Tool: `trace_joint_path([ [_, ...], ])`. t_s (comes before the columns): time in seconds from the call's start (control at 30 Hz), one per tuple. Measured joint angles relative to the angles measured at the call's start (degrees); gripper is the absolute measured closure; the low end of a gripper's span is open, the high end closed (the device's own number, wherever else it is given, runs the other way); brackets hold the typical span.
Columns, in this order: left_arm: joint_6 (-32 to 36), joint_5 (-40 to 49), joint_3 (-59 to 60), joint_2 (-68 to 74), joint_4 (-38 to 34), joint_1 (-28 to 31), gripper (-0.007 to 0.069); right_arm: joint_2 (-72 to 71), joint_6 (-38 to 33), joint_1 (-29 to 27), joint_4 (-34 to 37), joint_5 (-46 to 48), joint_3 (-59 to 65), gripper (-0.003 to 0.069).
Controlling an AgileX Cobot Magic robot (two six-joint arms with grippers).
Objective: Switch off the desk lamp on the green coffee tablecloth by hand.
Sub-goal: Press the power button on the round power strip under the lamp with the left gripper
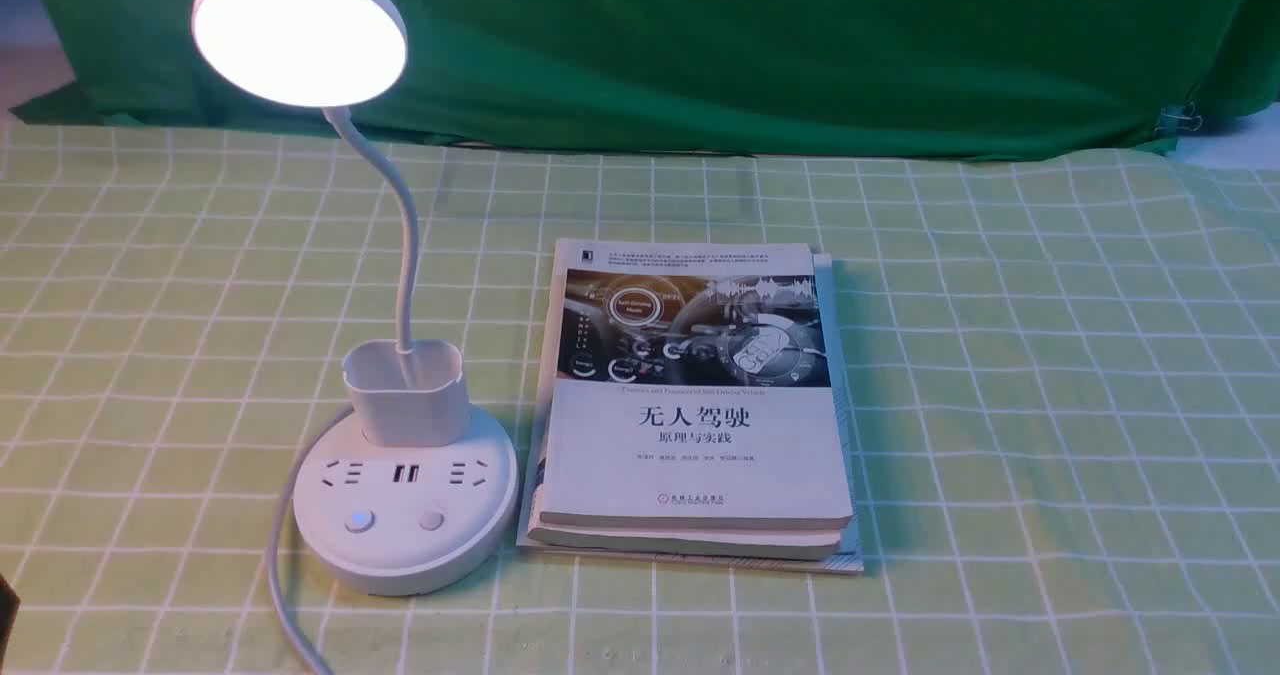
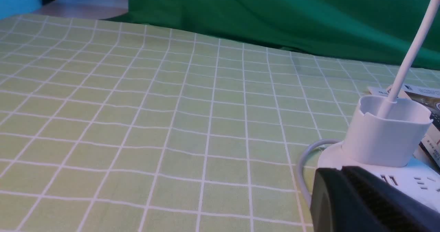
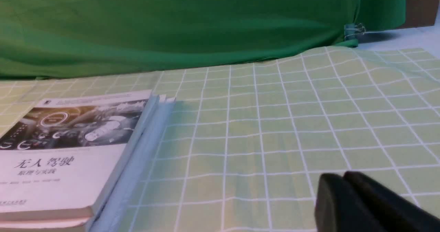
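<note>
The white desk lamp (image 1: 405, 515) stands at the left on the green coffee tablecloth (image 1: 1000, 355). Its round head (image 1: 298, 33) glows brightly. The round base carries two buttons, and the left one (image 1: 358, 522) shines faintly. In the left wrist view the lamp's cup holder (image 2: 385, 135) and sockets show close by. The hand, my left gripper (image 2: 340, 170), hovers shut and empty well to the left of the base. My right gripper (image 3: 342, 175) is shut and empty over bare cloth, right of the book. Neither gripper's fingers show in the front view.
A stack of books (image 1: 695, 425) lies just right of the lamp base. The lamp's white cable (image 1: 285, 575) runs from the base toward the front edge. A dark green backdrop cloth (image 1: 760, 45) hangs along the back. A dark sliver (image 1: 6, 620) shows at the front left edge.
</note>
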Motion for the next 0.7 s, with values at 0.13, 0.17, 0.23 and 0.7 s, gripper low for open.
trace_joint_path([
  [0.13, 0.0, 0.0, 0.0, 0.0, 0.0, 0.0, 0.0622, 0.0, 0.0, 0.0, 0.0, 0.0, 0.0, 0.0630],
  [0.17, 0.0, 0.0, 0.0, 0.0, 0.0, 0.0, 0.0622, 0.0, 0.0, 0.0, 0.0, 0.1, 0.0, 0.0630],
  [0.23, 0.0, 0.0, 0.0, 0.0, 0.0, 0.0, 0.0622, 0.0, 0.0, 0.0, 0.0, 0.1, 0.0, 0.0630],
  [0.7, -12.7, -16.7, 0.0, 0.0, -18.6, 0.0, 0.0622, 0.0, 0.0, 0.0, 0.0, 0.1, 0.0, 0.0630],
])
